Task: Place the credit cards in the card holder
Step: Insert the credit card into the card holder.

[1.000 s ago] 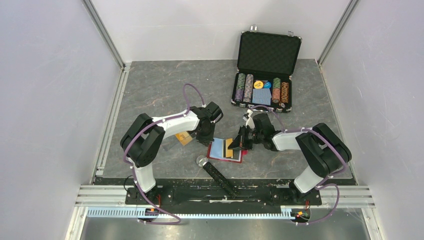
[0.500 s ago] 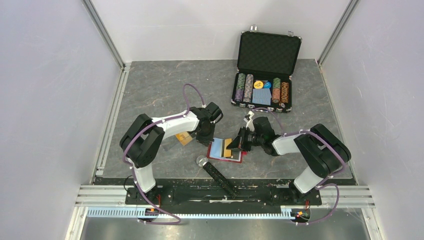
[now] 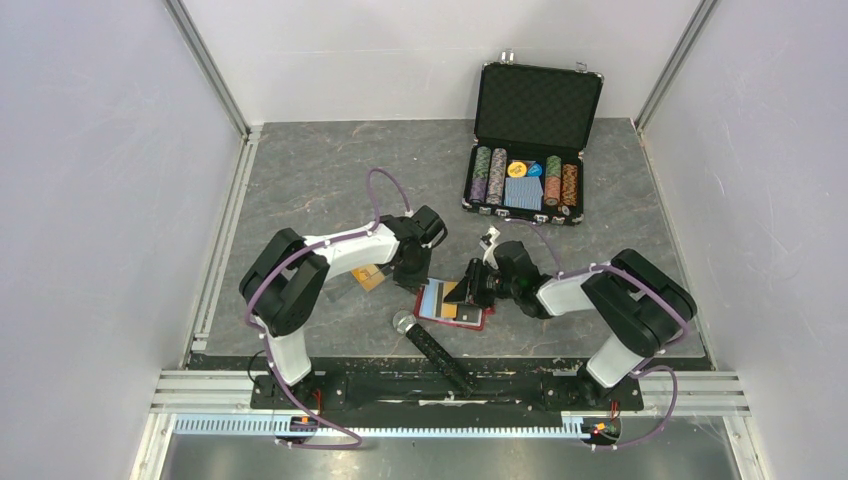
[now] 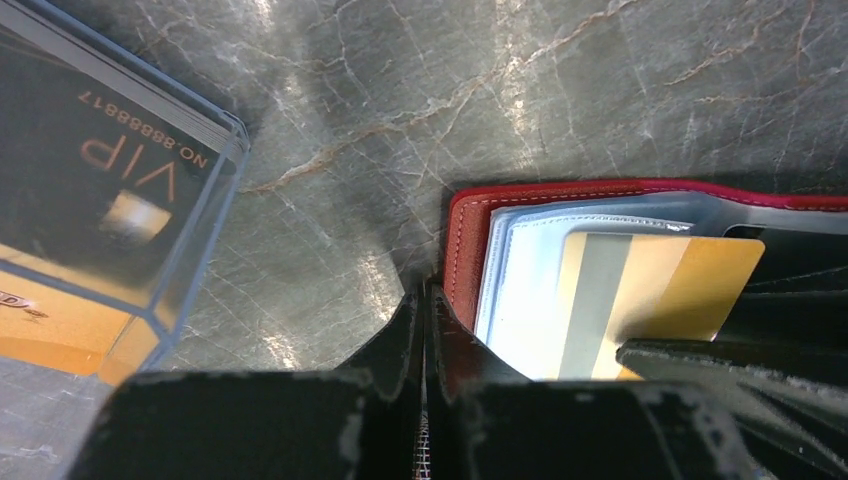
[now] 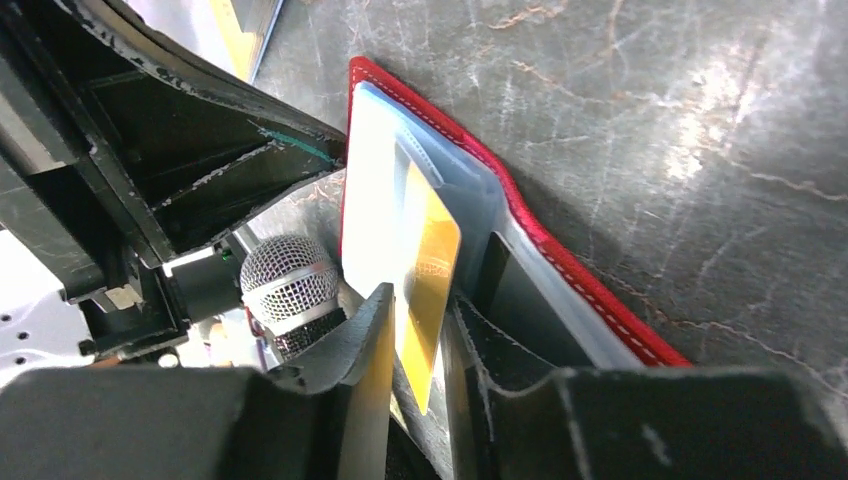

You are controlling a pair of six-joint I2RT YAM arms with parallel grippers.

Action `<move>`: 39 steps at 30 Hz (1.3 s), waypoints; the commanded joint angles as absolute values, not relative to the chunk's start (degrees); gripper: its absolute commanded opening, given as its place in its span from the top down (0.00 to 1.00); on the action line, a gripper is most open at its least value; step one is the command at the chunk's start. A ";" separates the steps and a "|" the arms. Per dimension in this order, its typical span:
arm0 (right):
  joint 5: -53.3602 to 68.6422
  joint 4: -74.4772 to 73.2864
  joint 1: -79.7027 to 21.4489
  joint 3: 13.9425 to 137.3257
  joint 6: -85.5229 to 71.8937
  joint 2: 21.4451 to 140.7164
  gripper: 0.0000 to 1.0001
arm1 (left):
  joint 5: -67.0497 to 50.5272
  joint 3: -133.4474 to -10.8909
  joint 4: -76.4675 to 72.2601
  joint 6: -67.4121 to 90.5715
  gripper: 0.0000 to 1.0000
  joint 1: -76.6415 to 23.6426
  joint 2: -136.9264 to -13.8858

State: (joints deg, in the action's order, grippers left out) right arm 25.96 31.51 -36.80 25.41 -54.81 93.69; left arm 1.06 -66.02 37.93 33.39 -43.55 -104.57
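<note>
The red card holder lies open on the table, and its red rim shows in the left wrist view. A gold credit card stands between my right gripper's fingers, its far end in a blue-grey sleeve. The card lies partly under the sleeve in the left wrist view. My left gripper is shut and empty, with its tips at the holder's left edge. More cards, orange and black, sit in a clear plastic case.
A black microphone lies just in front of the holder and close to my right fingers. An open black poker-chip case stands at the back right. The clear case lies left of the holder.
My right gripper has moved left with the gold card, onto the open holder. The left arm has barely moved.
</note>
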 commanded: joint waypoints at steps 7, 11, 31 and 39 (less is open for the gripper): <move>13.64 3.28 -39.29 37.42 -39.13 88.77 0.52 | -1.78 -64.67 38.14 36.58 0.98 -45.28 -105.80; 11.23 -2.97 -40.27 40.40 -36.61 88.45 0.37 | -2.15 -65.04 38.03 36.79 0.98 -45.22 -105.81; 6.52 -10.46 -43.20 44.00 -30.58 81.81 0.02 | -8.21 -65.13 32.66 37.99 0.98 -45.18 -103.65; 5.33 -10.62 -43.15 42.76 -30.41 78.57 0.02 | -11.00 -63.07 30.15 39.77 0.98 -44.04 -100.91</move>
State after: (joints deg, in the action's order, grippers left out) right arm 7.62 -10.83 -43.03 43.29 -31.75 79.75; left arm -8.86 -63.72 32.91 36.51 -44.69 -103.85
